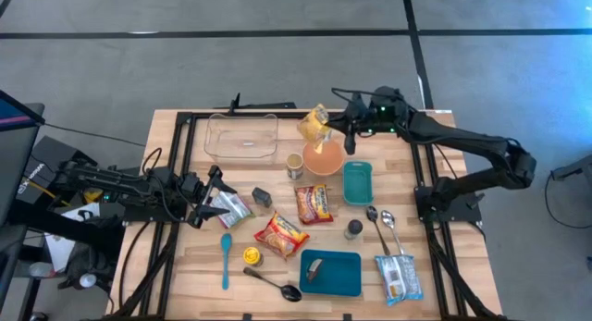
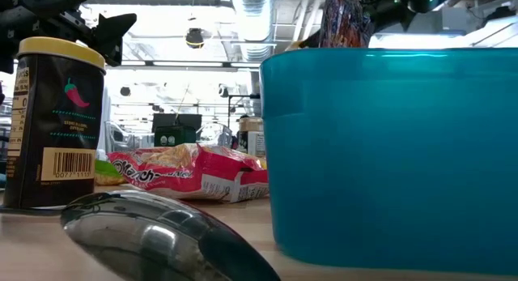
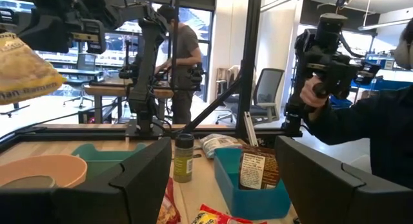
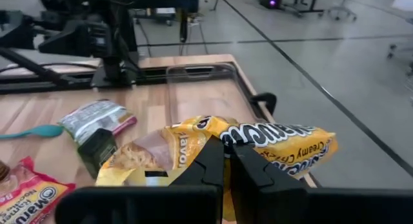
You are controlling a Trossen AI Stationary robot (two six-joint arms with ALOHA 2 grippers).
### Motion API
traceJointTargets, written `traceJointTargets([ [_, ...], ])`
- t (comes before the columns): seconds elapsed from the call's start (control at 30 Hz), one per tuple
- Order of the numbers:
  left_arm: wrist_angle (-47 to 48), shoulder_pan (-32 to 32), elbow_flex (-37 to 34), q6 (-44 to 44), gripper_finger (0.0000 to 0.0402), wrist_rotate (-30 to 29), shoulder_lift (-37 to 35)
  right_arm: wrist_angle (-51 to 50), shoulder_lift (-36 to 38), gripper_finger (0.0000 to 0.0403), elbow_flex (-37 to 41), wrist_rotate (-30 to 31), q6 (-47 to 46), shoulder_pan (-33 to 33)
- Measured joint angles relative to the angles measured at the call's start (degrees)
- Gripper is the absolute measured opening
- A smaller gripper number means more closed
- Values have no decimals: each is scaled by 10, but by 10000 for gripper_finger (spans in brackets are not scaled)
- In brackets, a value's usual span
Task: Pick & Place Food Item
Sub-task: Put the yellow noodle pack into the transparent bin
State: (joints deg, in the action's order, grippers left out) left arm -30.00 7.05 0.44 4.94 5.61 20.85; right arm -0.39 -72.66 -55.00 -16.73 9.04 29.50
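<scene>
My overhead camera looks straight down on the whole wooden table [image 1: 277, 265], while my low one sits at tabletop height, pressed close against a teal tub [image 2: 388, 151] and a spoon [image 2: 154, 236], facing the room. My left wrist camera looks level across the table past a spice jar [image 3: 184, 158]. My right wrist camera tilts down from above; both wrist views share the yellow noodle packet [image 4: 258, 143].

There are three noodle packets [image 1: 313, 203], four spoons [image 1: 225, 260], two teal trays [image 1: 331, 272] and one pink bowl [image 1: 324, 158].
</scene>
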Motion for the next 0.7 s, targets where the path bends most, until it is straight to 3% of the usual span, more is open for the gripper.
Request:
traceJointTargets([
  [0.7, 0, 0, 0, 0, 271, 0, 0, 28, -11, 0, 0, -2, 6, -33],
])
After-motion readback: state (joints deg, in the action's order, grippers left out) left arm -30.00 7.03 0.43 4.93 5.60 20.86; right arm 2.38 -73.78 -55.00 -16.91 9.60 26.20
